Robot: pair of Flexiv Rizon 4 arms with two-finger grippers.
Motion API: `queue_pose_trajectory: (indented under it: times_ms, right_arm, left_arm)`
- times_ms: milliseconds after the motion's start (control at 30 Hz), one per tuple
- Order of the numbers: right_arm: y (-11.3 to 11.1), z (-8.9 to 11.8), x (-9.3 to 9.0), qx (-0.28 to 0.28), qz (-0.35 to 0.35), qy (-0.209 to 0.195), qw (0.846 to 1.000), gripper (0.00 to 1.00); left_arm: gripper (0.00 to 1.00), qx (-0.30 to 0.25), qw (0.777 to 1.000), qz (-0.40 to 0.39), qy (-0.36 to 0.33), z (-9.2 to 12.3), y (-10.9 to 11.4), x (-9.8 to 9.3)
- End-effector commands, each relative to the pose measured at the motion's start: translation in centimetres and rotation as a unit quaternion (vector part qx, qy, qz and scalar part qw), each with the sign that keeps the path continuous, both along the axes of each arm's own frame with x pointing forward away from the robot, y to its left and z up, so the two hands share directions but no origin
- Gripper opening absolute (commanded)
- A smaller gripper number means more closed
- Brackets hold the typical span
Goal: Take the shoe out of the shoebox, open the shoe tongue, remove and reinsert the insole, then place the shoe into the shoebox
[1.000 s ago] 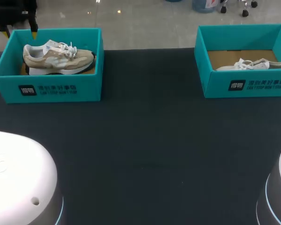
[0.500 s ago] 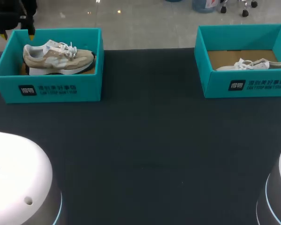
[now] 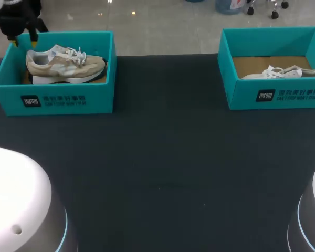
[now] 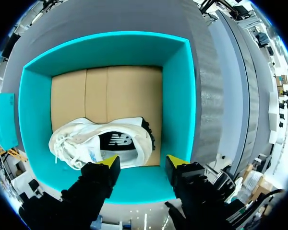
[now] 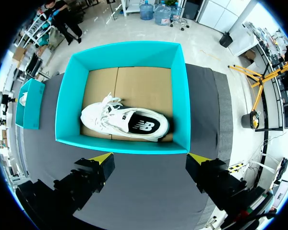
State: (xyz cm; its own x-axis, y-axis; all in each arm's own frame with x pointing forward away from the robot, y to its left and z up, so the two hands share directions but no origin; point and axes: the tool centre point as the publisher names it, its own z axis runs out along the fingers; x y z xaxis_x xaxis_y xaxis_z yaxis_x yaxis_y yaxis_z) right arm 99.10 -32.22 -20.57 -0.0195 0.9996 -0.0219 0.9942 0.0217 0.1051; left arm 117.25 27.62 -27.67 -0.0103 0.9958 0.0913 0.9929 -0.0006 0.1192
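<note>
In the head view, the left gripper [image 3: 22,35] hangs over the far left corner of the left shoebox [image 3: 63,100]. The beige sneaker [image 3: 65,64] lies inside on its sole, with its long axis running left to right, heel at the left and toe at the right. The heel is therefore the end nearest these fingers. At the far right, the right shoebox [image 3: 275,97] holds a white sneaker [image 3: 283,72].

In the left wrist view, the left gripper [image 4: 143,163] is spread apart and holds nothing. The beige sneaker [image 4: 103,143] is ahead of and below the fingers, on the cardboard floor of the left shoebox [image 4: 182,96]. Its heel sits just ahead of the gap and its laced end reaches out past 1 finger. Its length runs roughly along the line between the 2 tips, so we judge a grip at the heel collar likelier than a pinch across the middle.

In the right wrist view, the right gripper [image 5: 150,158] is wide apart and empty. It sits over the table outside the right shoebox [image 5: 122,146], well apart from the white sneaker [image 5: 127,122]. We judge the left arm nearer its shoe
</note>
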Motion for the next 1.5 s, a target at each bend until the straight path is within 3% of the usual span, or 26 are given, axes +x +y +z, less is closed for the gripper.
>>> queue_pose_trajectory:
  times_ms: [33, 600, 767, 833, 900, 1000, 1067, 1500]
  right_arm:
    - [0.0, 0.0, 0.1, 0.0, 0.0, 0.001, 1.0, 1.0]
    - [0.0, 0.0, 0.1, 0.0, 0.0, 0.001, 1.0, 1.0]
    - [0.0, 0.0, 0.1, 0.0, 0.0, 0.001, 1.0, 1.0]
    - [0.0, 0.0, 0.1, 0.0, 0.0, 0.001, 1.0, 1.0]
    - [0.0, 0.0, 0.1, 0.0, 0.0, 0.001, 1.0, 1.0]
    - [0.0, 0.0, 0.1, 0.0, 0.0, 0.001, 1.0, 1.0]
    - [0.0, 0.0, 0.1, 0.0, 0.0, 0.001, 1.0, 1.0]
    - [0.0, 0.0, 0.1, 0.0, 0.0, 0.001, 1.0, 1.0]
  left_arm:
    - [0.48, -0.008, 1.0, -0.008, 0.009, -1.0, 0.3, 0.7]
    - [0.45, -0.021, 0.999, -0.024, 0.018, -4.1, 1.4, 0.4]
    - [0.49, -0.022, 0.999, -0.026, 0.018, -4.6, 1.2, 0.9]
    - [0.64, -0.022, 0.999, -0.028, 0.018, -4.8, 1.0, 1.1]
    - [0.57, -0.03, 0.999, -0.024, 0.02, -5.0, 1.0, 1.4]
    - [0.56, -0.033, 0.999, -0.022, 0.021, -5.4, 0.9, 1.8]
    - [0.5, -0.036, 0.999, -0.019, 0.024, -5.9, 0.9, 1.9]
    - [0.49, -0.039, 0.998, -0.016, 0.042, -7.5, 1.5, 2.2]
